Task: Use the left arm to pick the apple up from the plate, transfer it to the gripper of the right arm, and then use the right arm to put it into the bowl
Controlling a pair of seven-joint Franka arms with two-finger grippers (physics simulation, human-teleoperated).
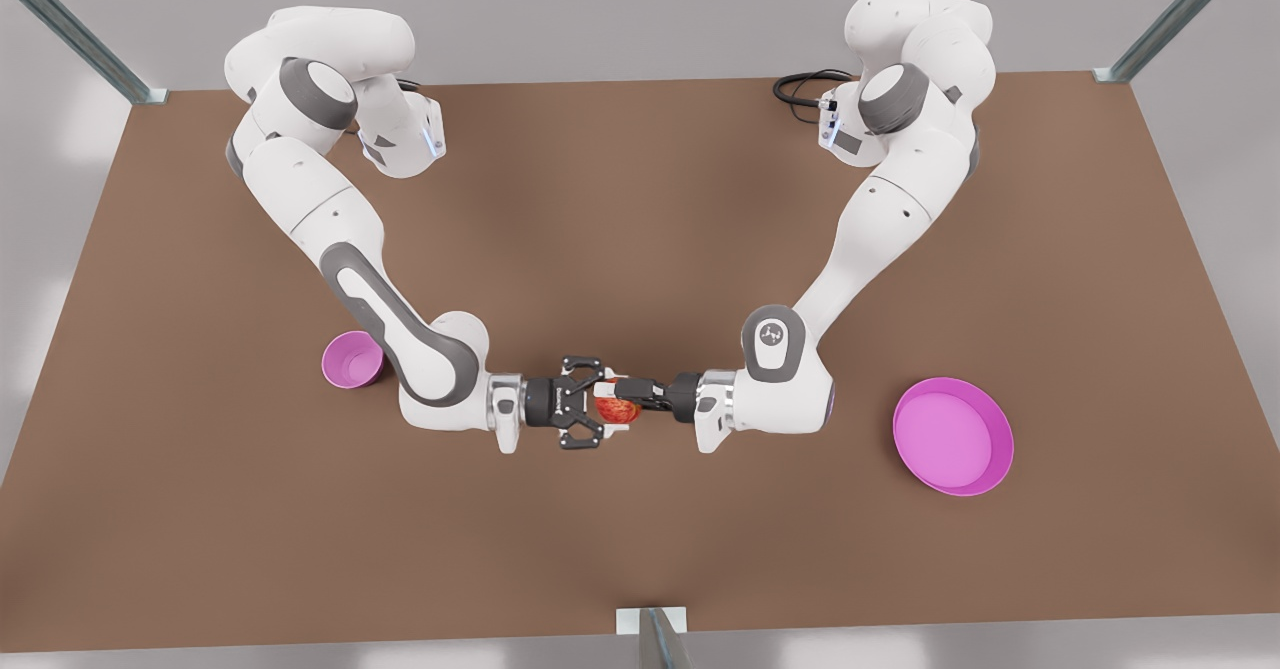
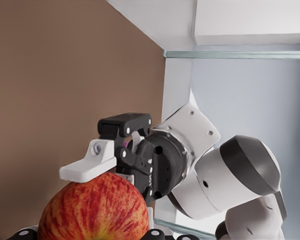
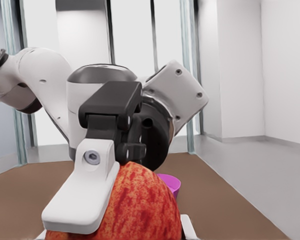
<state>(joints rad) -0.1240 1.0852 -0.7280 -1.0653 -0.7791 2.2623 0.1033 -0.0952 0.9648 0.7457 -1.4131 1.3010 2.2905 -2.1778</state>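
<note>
Well apart from the plate (image 1: pixel 985 419), left gripper (image 1: pixel 630 399) and right gripper (image 1: pixel 606 412) both clamped the apple (image 1: pixel 618 410), sharing it for handover.

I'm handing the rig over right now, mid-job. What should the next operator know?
Left gripper: shut on the apple, held in the air between the two arms.
Right gripper: at the apple from the opposite side; whether it has hold is unclear.
Plate: front view's right. Bowl: front view's left, beside the right arm.
Done: apple off the plate and at the handover point.
Left: confirm the right grip, release the left, then the right arm places the apple in the bowl.
</note>
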